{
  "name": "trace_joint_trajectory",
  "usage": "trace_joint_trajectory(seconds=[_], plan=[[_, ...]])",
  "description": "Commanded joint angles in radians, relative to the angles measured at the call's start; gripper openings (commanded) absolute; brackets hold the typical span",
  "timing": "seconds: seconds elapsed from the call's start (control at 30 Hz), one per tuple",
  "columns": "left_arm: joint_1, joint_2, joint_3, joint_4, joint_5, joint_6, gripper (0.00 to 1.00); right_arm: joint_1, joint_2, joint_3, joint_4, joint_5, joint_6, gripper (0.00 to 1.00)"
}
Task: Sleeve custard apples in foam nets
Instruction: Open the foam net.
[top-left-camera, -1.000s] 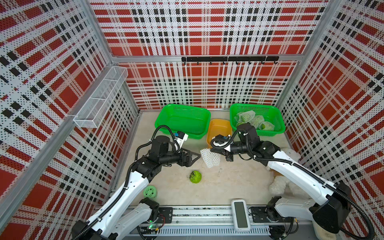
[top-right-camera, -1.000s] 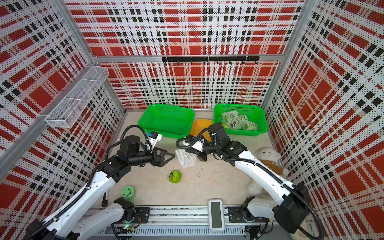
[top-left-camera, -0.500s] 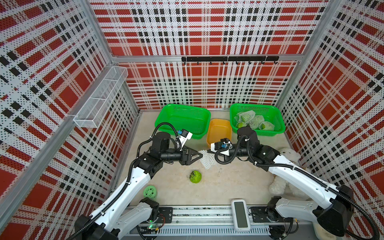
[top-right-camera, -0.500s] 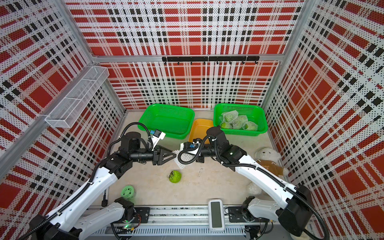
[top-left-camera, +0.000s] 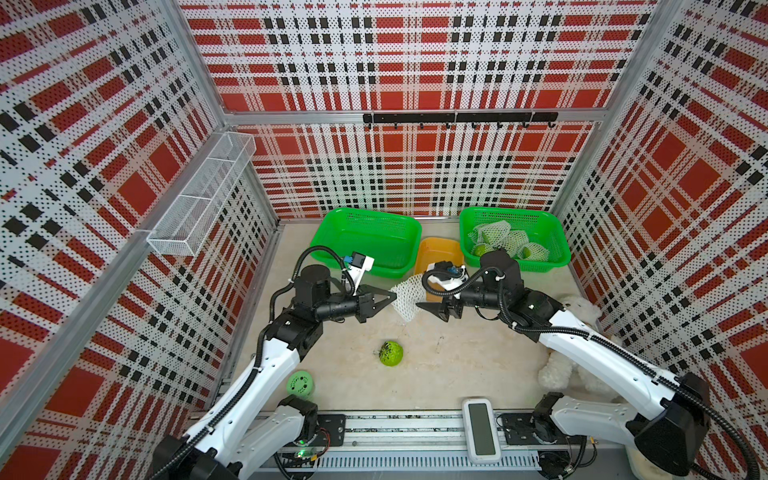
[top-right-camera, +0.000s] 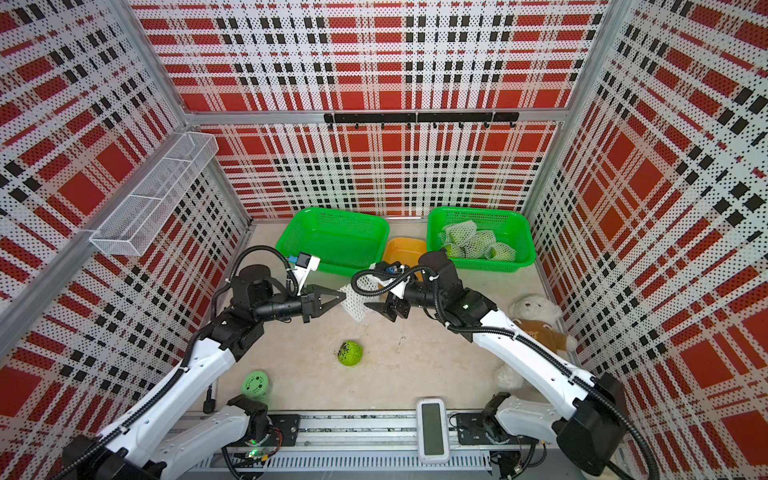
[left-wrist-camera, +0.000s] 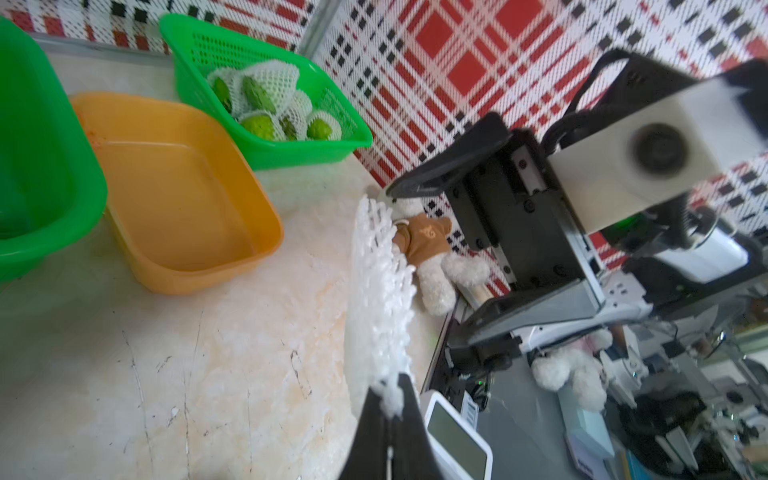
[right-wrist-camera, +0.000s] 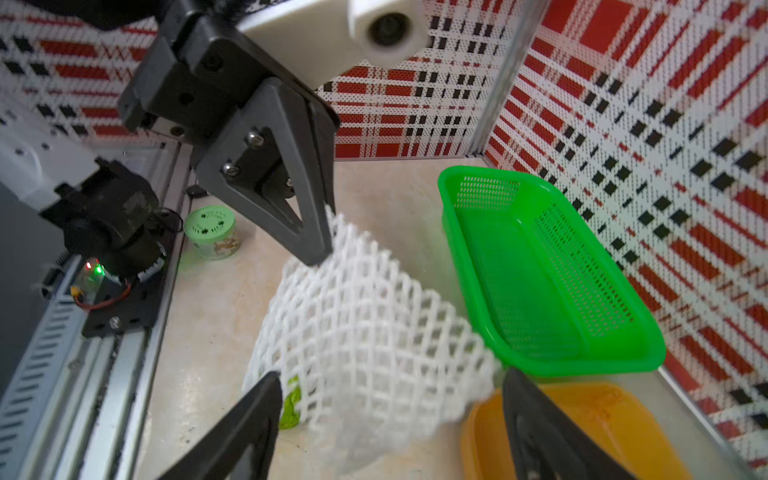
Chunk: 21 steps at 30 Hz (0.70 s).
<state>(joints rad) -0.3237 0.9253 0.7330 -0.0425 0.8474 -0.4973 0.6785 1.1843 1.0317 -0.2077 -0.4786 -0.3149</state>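
A white foam net (top-left-camera: 409, 297) (top-right-camera: 356, 301) hangs between the two grippers above the table. My left gripper (top-left-camera: 392, 297) (left-wrist-camera: 390, 409) is shut on one edge of the net (left-wrist-camera: 378, 291). My right gripper (top-left-camera: 424, 291) (right-wrist-camera: 390, 376) is open, and the far end of the net (right-wrist-camera: 365, 332) lies loosely between its spread fingers. One bare custard apple (top-left-camera: 390, 353) (top-right-camera: 350, 353) with a dark patch lies on the table in front of them. Several custard apples sleeved in nets (top-left-camera: 507, 243) (left-wrist-camera: 270, 104) fill the right green basket (top-left-camera: 552, 245).
An empty green basket (top-left-camera: 370, 241) stands at the back left, with an orange tub (top-left-camera: 440, 253) beside it. A small round jar with a green lid sits near the left arm's base. A white plush bear (top-left-camera: 577, 316) lies at the right, and a white timer (top-left-camera: 481, 428) rests on the front rail.
The left gripper reached to the net and shut on its edge. The right gripper, shut on the net before, has opened and let it go.
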Motion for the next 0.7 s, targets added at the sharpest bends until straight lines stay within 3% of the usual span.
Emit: trace_joint_trajectory(seconds=[0.0,0.1,0.2,0.33,0.5,0.6,0.67], plan=[[0.070,-0.039,-0.046,0.274,-0.023,-0.179,0.00,-0.013,-0.056,-0.025,0.107,-0.047,0.224,0.80],[0.120,-0.049,-0.100,0.464,-0.018,-0.328,0.00,-0.011,-0.051,-0.073,0.228,-0.099,0.394,0.68],[0.167,-0.054,-0.165,0.686,-0.009,-0.474,0.00,-0.012,-0.024,-0.138,0.445,-0.193,0.573,0.39],[0.205,-0.026,-0.215,0.948,0.030,-0.626,0.00,-0.011,0.087,-0.195,0.860,-0.326,0.859,0.13],[0.207,0.040,-0.228,1.196,0.087,-0.758,0.00,-0.010,0.278,-0.181,1.309,-0.415,1.158,0.03],[0.206,0.080,-0.229,1.307,0.117,-0.819,0.00,-0.012,0.314,-0.151,1.308,-0.437,1.181,0.03],[0.207,0.090,-0.231,1.338,0.126,-0.835,0.00,-0.012,0.300,-0.140,1.242,-0.433,1.141,0.13]])
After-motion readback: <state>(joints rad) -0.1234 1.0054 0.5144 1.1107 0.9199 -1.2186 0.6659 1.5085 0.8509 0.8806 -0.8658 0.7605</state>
